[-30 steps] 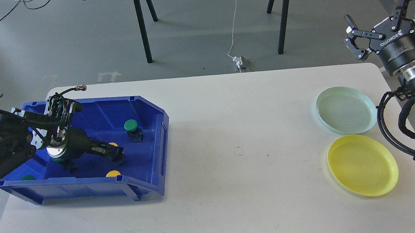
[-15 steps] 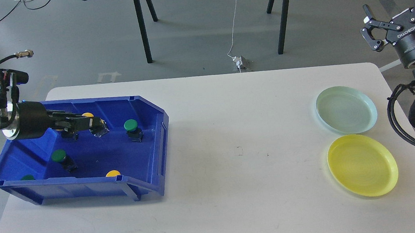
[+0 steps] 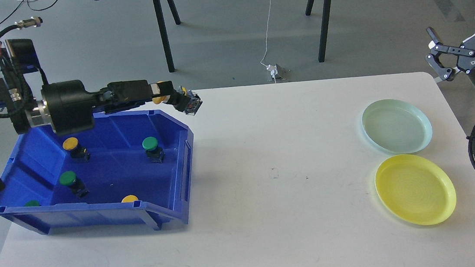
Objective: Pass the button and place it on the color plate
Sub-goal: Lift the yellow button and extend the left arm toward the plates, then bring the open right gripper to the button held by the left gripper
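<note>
Left claw (image 3: 164, 96) grips a yellow button (image 3: 180, 100) above the blue bin's (image 3: 167, 127) rim; right claw (image 3: 464, 44) hangs wide apart.

Yellow-capped button (image 3: 175, 99) tilted, held above the bin's far rim; yellow plate (image 3: 415, 189) lies bare

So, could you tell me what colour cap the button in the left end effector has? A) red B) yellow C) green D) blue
B: the left end effector is shut on a button whose yellow cap shows between its fingers, above the bin's far rim.
</note>
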